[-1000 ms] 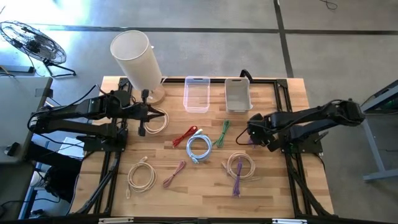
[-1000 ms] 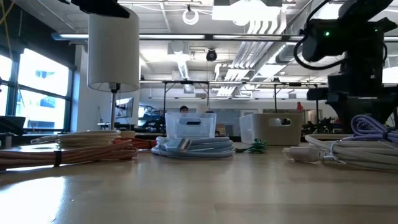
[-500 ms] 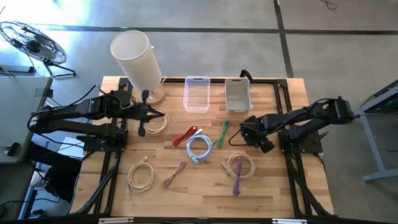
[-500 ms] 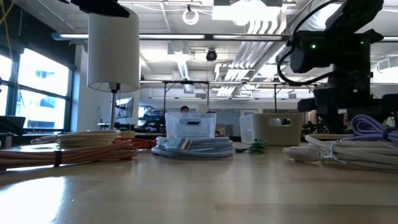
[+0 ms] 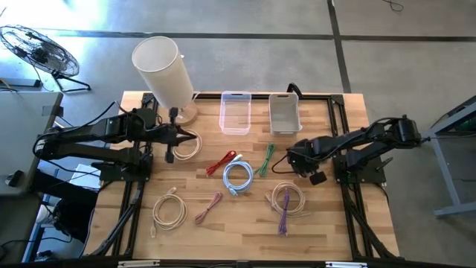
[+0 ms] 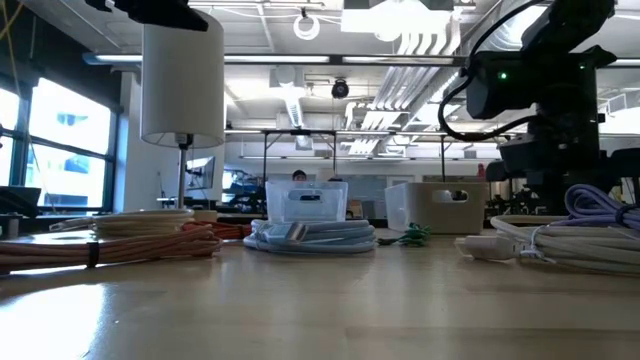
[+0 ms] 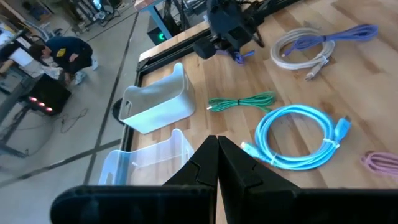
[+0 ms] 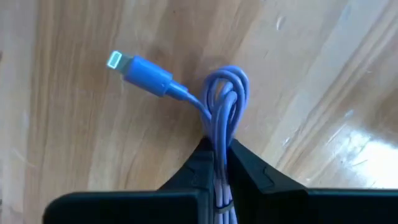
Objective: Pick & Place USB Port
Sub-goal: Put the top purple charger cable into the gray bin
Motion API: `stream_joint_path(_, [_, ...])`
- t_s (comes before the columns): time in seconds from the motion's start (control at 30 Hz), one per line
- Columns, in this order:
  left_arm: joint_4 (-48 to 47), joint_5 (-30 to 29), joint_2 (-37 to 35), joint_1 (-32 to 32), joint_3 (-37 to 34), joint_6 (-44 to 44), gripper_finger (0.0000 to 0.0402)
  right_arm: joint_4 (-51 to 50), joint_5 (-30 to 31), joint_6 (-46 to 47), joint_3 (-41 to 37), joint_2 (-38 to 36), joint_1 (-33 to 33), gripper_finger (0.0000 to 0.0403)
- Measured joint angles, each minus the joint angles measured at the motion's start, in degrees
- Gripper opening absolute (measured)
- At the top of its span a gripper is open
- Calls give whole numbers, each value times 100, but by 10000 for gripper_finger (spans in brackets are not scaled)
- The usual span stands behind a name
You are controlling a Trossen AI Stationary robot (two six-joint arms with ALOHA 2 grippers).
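A small purple-blue cable bundle (image 8: 225,102) with a blue plug (image 8: 140,71) lies on the wooden table, right of centre and near the green cable (image 5: 265,158). My right gripper (image 8: 221,158) points straight down over it and is shut on it; it also shows in the high view (image 5: 295,159) and in the left wrist view (image 7: 227,38). My left gripper (image 5: 195,136) is shut and empty, held above the table's left part near the lamp (image 5: 163,71). A clear bin (image 5: 235,112) and a white bin (image 5: 283,112) stand at the far edge. My right gripper pinches the folded strands of the cable bundle (image 8: 222,140) between its two fingers, several strands together. The fingers come from above and point down. The looped end (image 8: 229,81) and the blue plug stick out past the fingers and lie on the table.
Other cables lie about: a light blue coil (image 5: 238,177), a red one (image 5: 221,162), a beige coil with a purple cable (image 5: 286,199), a pink one (image 5: 209,207), and beige coils (image 5: 169,211) (image 5: 186,147). A black frame (image 5: 338,112) borders the table.
My right gripper has come down toward the table and shifted a little toward the table's left, and has rolled slightly. The left arm has kept still.
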Motion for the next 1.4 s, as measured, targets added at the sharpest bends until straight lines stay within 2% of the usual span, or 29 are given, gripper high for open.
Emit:
stream_joint_path(0.13, [-1, -190, 0, 0, 0, 121, 1, -90, 157, 73, 120, 7, 0, 16])
stream_joint_path(0.27, [-1, -201, 0, 0, 0, 184, 1, -387, 705, 357, 411, 50, -17, 15])
stream_joint_path(0.33, [1, -203, 0, 0, 0, 194, 1, -573, 785, 540, 621, 33, -25, 15])
stream_joint_path(0.6, [1, -219, 0, 0, 0, 319, 1, -1769, 628, 1496, 1846, 24, 63, 15])
stream_joint_path(0.73, [5, -218, 0, 0, 0, 302, 1, -2382, 146, 1877, 2645, 19, 92, 12])
stream_joint_path(0.83, [44, -421, 0, 0, 0, 271, 1, -2740, 8, 2178, 3229, 18, 92, 12])
stream_joint_path(0.97, [49, -732, 2, 2, 0, 118, 1, -2702, -230, 2522, 3875, 11, -47, 12])
stream_joint_path(1.13, [49, -796, 0, 2, 0, -30, 1, -2443, -315, 3044, 4440, 11, -381, 14])
stream_joint_path(1.4, [51, -801, 0, 2, 0, -50, 1, -1411, -470, 3260, 4822, 11, -944, 12])
